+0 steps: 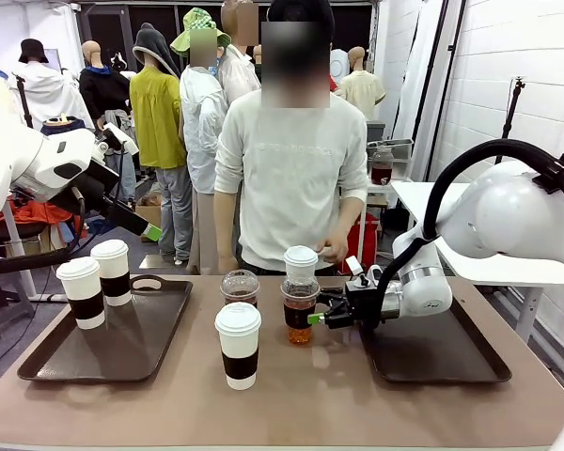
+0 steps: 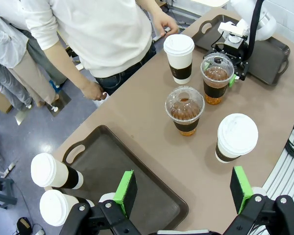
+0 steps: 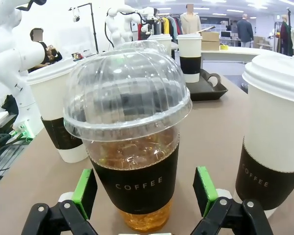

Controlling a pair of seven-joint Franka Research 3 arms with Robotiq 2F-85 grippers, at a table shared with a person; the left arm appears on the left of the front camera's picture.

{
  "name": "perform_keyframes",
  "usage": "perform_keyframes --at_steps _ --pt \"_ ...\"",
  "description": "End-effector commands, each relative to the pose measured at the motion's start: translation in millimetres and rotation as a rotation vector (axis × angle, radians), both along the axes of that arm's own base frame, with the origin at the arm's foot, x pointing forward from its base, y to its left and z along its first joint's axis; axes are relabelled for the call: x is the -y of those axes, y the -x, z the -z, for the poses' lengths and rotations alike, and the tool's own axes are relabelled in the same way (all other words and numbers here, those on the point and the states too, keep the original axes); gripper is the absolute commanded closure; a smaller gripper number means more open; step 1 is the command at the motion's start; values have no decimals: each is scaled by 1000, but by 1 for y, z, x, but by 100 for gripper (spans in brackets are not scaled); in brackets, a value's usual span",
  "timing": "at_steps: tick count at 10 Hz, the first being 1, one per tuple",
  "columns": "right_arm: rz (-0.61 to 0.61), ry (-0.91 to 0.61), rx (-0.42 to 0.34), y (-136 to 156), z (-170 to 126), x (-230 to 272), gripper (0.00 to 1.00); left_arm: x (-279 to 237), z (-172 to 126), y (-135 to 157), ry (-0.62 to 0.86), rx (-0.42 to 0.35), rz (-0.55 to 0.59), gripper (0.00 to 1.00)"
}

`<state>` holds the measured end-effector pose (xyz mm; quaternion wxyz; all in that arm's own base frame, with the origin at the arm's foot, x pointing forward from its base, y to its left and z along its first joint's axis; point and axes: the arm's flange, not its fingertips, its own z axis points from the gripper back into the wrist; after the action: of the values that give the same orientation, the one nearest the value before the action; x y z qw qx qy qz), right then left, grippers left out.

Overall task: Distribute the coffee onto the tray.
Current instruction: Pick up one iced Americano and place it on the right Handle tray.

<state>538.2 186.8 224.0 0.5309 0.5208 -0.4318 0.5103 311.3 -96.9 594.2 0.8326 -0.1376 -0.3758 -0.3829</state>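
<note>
Currently two paper cups (image 1: 81, 292) on tray (image 1: 132, 352)

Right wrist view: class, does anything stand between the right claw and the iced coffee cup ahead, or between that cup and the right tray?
Nothing visible does. The open right claw faces the iced coffee cup directly, a green pad at each side. The right tray lies just behind the claw, with no other cup between.

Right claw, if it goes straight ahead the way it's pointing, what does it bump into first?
The right claw would most likely meet the dome-lidded iced coffee cup first; it stands just ahead, lined up between the open green pads.
</note>
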Motion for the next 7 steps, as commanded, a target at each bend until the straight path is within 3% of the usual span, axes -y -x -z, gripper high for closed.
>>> perform_keyframes --at_steps 1,7 --pt "-6 -16 -8 -8 2 -11 0 -2 0 0 5 -2 22 0" --pt "-41 -20 -25 -10 6 -33 0 -2 0 0 5 -2 22 0"
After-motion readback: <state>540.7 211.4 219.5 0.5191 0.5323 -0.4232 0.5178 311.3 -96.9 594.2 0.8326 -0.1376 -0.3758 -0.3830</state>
